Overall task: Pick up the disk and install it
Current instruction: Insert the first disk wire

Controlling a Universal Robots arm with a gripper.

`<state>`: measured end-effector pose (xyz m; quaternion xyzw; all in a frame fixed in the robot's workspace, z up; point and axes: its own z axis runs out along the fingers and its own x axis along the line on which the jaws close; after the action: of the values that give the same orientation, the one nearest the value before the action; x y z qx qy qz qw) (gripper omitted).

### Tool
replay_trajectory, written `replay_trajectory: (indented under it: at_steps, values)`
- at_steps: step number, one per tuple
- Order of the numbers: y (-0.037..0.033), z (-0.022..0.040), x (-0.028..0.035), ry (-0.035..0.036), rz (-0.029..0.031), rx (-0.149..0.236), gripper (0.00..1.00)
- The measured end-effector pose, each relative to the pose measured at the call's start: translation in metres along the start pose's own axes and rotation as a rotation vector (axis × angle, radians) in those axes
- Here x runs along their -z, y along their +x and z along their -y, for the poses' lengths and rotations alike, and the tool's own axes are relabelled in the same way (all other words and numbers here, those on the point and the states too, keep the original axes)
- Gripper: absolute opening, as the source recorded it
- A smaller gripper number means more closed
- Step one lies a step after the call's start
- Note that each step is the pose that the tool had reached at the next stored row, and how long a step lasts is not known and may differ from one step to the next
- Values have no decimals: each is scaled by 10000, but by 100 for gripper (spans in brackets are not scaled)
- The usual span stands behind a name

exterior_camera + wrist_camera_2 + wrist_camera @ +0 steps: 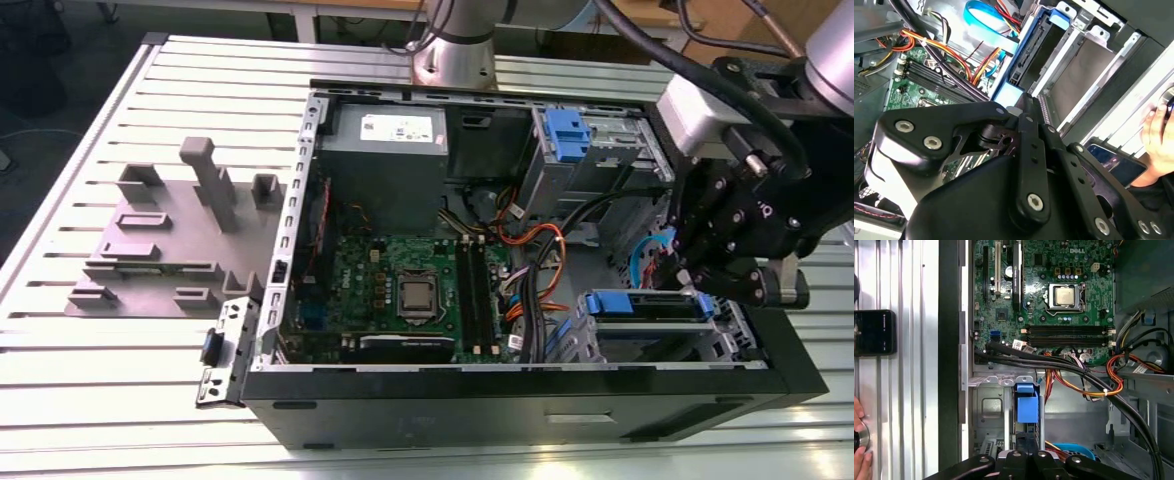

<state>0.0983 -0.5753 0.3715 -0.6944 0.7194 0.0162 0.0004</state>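
The disk (647,304) sits in the drive cage at the case's front corner, on the exterior view's right, with its blue frame facing up. In the second wrist view the disk (1026,60) stands on edge between the cage's metal walls. The first wrist view has its blue frame (1027,405) edge-on in the slot. My gripper (694,275) hangs just over that corner of the case. Its fingers look pressed together, with the gripper (1024,104) tip right at the disk's near end; I cannot tell whether it touches. The gripper (1026,454) holds nothing.
The open computer case (534,395) lies on a slatted table. Inside are the motherboard (400,290), orange and black cables (1079,372), a grey power supply box (387,140) and a second cage with a blue tab (567,130). A grey fixture (174,235) stands outside. A person's hand (859,440) and a phone (874,332) are beside the case.
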Motion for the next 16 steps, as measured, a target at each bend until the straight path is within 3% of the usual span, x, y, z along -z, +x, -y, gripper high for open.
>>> replay_trajectory:
  at_steps: [7,16]
  values:
    - [-8,48,8,0,-1,0,11]
    - [-65,240,8,-1,0,1,11]
